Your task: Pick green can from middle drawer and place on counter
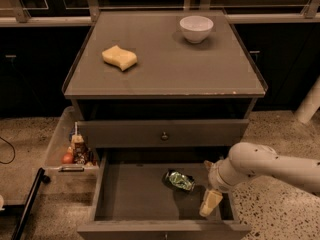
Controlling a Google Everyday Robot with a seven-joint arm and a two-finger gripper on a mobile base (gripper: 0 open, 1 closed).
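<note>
Camera view: gripper down in the drawer, can not yet lifted

From where I stand, the middle drawer (135, 196) is pulled out and the green can (180, 180) lies on its side on the drawer floor, towards the back right. The gripper (208, 183) hangs inside the drawer just to the can's right, its two pale fingers spread, with nothing between them. So I judge the reach is not finished, and closing on the can, lifting it and carrying it up are all left. The counter (170, 71) above holds only a white bowl (196, 28) and a yellow sponge (120, 57).
</note>
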